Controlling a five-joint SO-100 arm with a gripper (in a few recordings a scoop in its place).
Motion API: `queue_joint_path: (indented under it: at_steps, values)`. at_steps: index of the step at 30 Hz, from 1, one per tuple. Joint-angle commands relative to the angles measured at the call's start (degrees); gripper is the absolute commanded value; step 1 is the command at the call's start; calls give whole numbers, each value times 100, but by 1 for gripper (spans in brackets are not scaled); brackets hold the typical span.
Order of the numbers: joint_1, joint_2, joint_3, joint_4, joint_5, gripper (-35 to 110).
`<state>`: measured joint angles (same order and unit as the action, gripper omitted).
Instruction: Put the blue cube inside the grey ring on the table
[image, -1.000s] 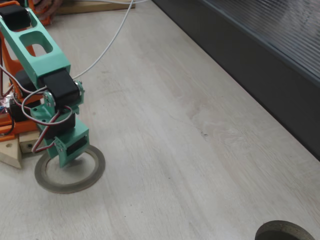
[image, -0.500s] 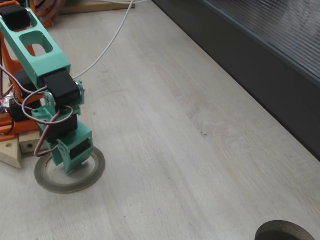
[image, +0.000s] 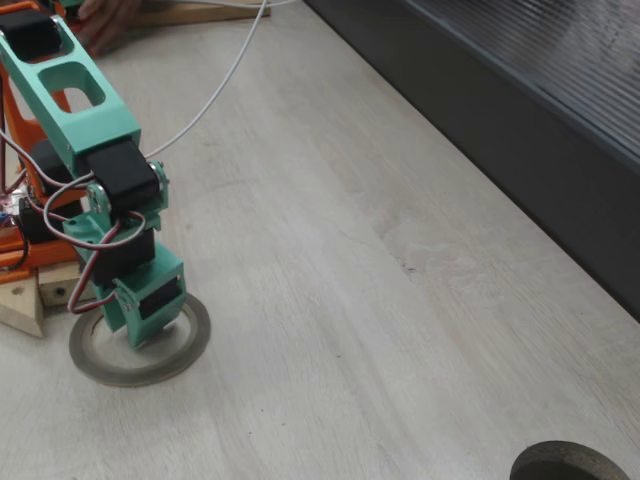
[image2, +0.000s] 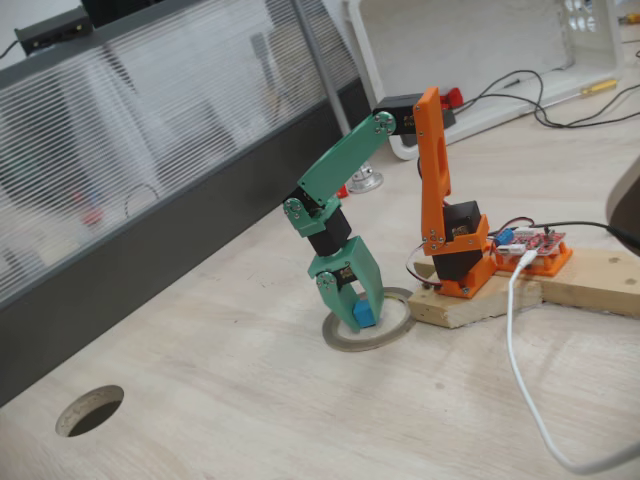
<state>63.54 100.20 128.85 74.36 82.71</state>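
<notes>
Both fixed views show the green arm bent steeply down over the grey ring (image: 140, 352), which lies flat on the table (image: 330, 300) at the lower left of one frame and near the middle of the other (image2: 368, 332). The gripper (image2: 350, 312) points down into the ring's opening, its two fingers pinching the blue cube (image2: 363, 316) between them, with the cube low over the ring's inner area; whether it touches the table cannot be told. From the higher camera the gripper (image: 145, 325) hides the cube and covers part of the ring's opening.

Around it: an orange arm base (image2: 450, 235) on a pale wooden block (image2: 490, 295) just beside the ring, a small red circuit board (image2: 535, 243) on that block, and a white cable (image2: 525, 370) running across the table toward the lower right. A dark grey ledge (image: 470, 120) runs along the table's far side, with a ribbed translucent panel (image2: 130, 140) behind it. A round hole (image2: 92, 410) is cut in the table at the lower left, well apart from the ring. A person's hand (image: 100, 20) shows at the upper left edge.

Against the frame half a second ago the arm and ring sit in the same place; only the hand has moved.
</notes>
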Motion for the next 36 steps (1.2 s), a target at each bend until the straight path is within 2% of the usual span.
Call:
queue_joint_path:
  at_steps: [1, 18, 28, 36]
  values:
    - [88, 114, 79, 44, 53, 17]
    - [88, 176, 70, 44, 35, 18]
    - [88, 123, 70, 70, 35, 45]
    - [88, 193, 26, 70, 35, 47]
